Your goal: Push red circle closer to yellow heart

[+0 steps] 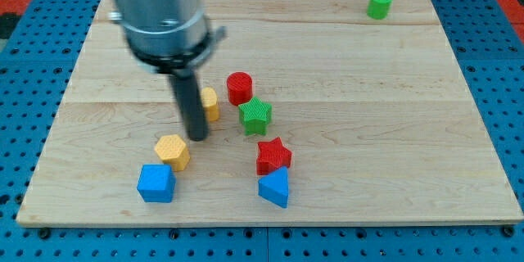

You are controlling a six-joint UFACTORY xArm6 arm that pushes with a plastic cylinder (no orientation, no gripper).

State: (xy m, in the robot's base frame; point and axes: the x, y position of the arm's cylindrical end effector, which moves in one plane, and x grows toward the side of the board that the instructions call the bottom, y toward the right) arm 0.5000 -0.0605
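Note:
The red circle [239, 88] stands near the board's middle, just above and left of a green star [255, 115]. The yellow heart [210, 103] lies to its left, partly hidden behind my rod. My tip [197, 137] rests on the board just below and left of the yellow heart, and above and right of a yellow hexagon [173, 151]. The tip touches no block that I can make out.
A red star [273, 155] and a blue block [274, 187] sit below the green star. A blue cube [155, 182] lies below the yellow hexagon. A green cylinder [379, 4] stands at the view's top right. The wooden board [393, 131] ends at blue pegboard.

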